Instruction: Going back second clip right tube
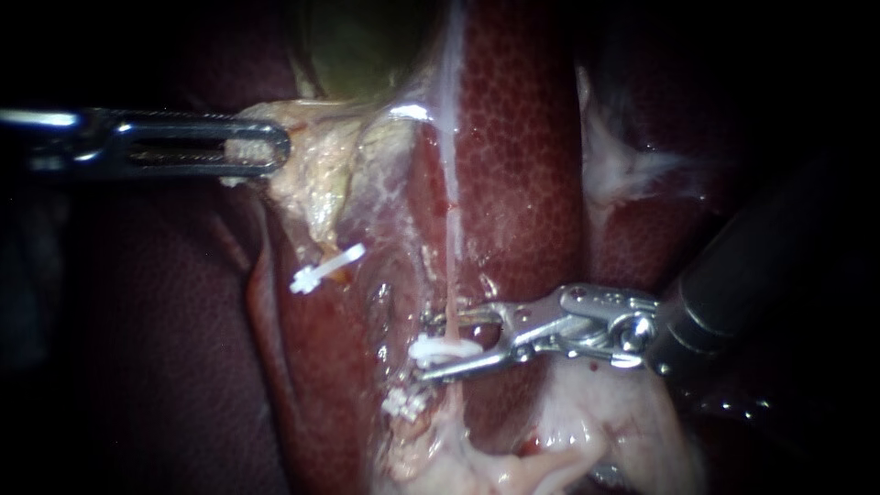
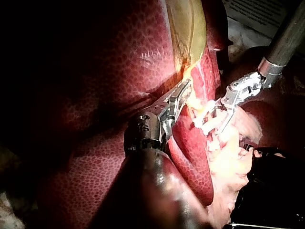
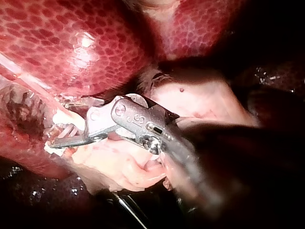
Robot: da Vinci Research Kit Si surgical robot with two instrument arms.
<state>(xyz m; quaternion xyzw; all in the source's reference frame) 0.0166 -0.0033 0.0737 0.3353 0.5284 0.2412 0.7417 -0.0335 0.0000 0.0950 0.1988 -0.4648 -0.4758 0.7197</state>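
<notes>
In the endoscope view, the slender left instrument [image 1: 280, 147] enters level from the left. Its long slotted jaws are closed together on a flap of pale yellowish tissue [image 1: 316, 174] just below the greenish gallbladder [image 1: 357, 46]. The same grip is shown in the left wrist view, where the yellowish flap is pinched at the jaw tips.

The right instrument [image 1: 428, 346], a dark shaft ending in bright metal jaws, enters from the upper right. Its jaws are parted, one on each side of the thin pink right tube [image 1: 451, 275], which runs down across the dark red mottled liver [image 1: 522, 165]. A small white clip [image 1: 445, 348] is seated across this tube, in the gap between the parted jaws. Whether either jaw touches the clip cannot be told.

A second white clip [image 1: 403, 403] is seen lower down among pale tissue, just beside the tip of the lower jaw. A third white clip [image 1: 325, 268] projects from the tissue under the yellowish flap, between the two instruments and apart from both.

In the right wrist view, soft pale pink tissue [image 3: 119, 167] is seen under the right instrument's parted jaws.
</notes>
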